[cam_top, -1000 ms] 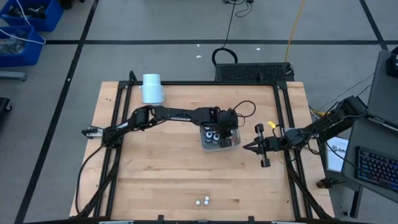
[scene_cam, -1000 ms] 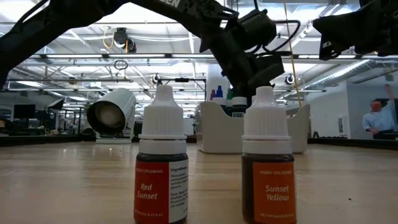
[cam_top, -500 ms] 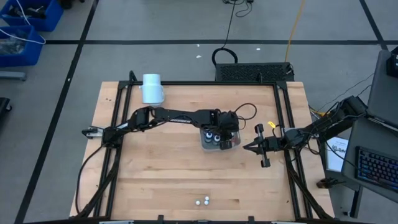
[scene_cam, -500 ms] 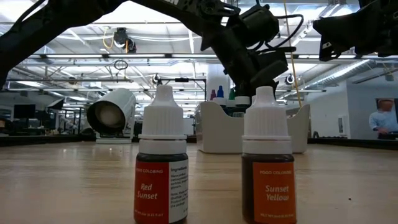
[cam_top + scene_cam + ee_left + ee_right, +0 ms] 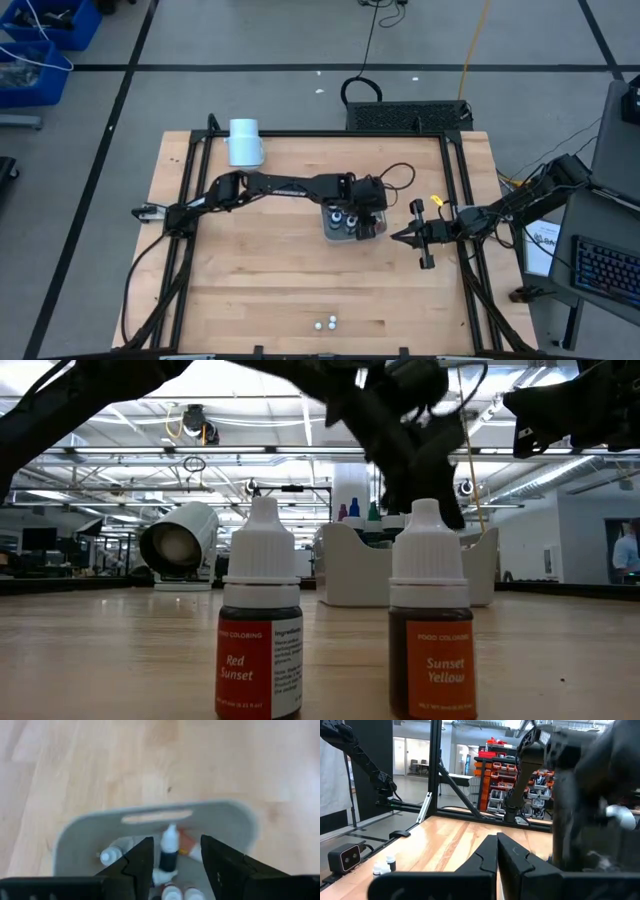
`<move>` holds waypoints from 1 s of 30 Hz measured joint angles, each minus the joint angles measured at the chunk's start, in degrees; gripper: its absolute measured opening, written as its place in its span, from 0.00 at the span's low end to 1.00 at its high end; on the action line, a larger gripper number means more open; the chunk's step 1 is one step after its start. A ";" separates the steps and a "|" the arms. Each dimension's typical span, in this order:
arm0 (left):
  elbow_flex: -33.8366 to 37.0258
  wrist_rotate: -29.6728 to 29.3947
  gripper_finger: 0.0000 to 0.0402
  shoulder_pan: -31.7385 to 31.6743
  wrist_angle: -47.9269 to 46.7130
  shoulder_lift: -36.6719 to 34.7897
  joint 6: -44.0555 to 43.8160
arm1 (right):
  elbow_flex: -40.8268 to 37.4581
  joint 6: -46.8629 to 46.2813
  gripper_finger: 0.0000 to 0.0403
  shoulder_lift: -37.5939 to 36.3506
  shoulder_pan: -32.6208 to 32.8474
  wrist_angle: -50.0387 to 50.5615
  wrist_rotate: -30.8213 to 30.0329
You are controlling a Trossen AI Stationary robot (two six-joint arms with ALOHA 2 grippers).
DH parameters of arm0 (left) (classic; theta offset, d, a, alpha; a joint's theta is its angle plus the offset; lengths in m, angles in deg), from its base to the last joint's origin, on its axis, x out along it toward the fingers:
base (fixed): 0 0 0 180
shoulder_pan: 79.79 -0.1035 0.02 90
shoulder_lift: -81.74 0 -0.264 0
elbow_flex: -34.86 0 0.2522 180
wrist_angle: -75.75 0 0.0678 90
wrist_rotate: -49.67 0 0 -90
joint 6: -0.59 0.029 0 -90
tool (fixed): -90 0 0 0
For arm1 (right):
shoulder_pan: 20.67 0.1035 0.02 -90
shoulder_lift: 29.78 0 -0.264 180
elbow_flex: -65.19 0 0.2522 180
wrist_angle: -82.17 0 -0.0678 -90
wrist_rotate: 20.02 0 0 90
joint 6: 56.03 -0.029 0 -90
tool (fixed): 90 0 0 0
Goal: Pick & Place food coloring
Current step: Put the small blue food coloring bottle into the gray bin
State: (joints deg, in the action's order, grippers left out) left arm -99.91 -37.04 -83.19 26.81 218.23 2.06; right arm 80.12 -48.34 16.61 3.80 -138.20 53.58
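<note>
A grey-blue tray [image 5: 329, 234] sits mid-table with several food coloring bottles in it. My left gripper [image 5: 366, 211] hangs over it, open. In the left wrist view a dark bottle with a white cap [image 5: 169, 855] lies on its side inside the tray [image 5: 155, 815], between the fingers of my left gripper [image 5: 176, 842] and apart from both. Two more bottles stand upright near the table's near edge: Red Sunset [image 5: 260, 625] and Sunset Yellow [image 5: 427, 625], seen from above as Red Sunset [image 5: 318, 326] and Sunset Yellow [image 5: 331, 322]. My right gripper [image 5: 398, 237] waits shut, right of the tray.
A pale blue cylinder [image 5: 245, 142] lies on its side near the far left corner, also seen as the cylinder [image 5: 180, 545] in the low view. Black frame rails run along the table's left and right sides. Bare wood lies between the tray and the two near bottles.
My left gripper has come up a little and shifted slightly. The right arm and the two near bottles have kept still.
</note>
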 joint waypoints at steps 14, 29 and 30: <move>0.24 -7.78 0.27 10.12 -31.39 -26.47 -1.36 | 0.01 -1.84 0.00 0.08 0.00 1.64 0.02; 69.89 -39.02 0.03 45.32 17.49 -66.96 -31.88 | 0.00 -8.18 0.00 0.15 0.00 5.43 0.11; 73.45 -40.80 0.02 46.23 23.26 -67.46 -30.43 | 0.01 -8.00 0.00 0.15 0.00 5.30 0.11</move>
State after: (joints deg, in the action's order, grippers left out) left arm -26.47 -77.85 -36.96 50.07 150.77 -28.37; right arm 80.13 -56.34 16.76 3.80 -132.91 53.69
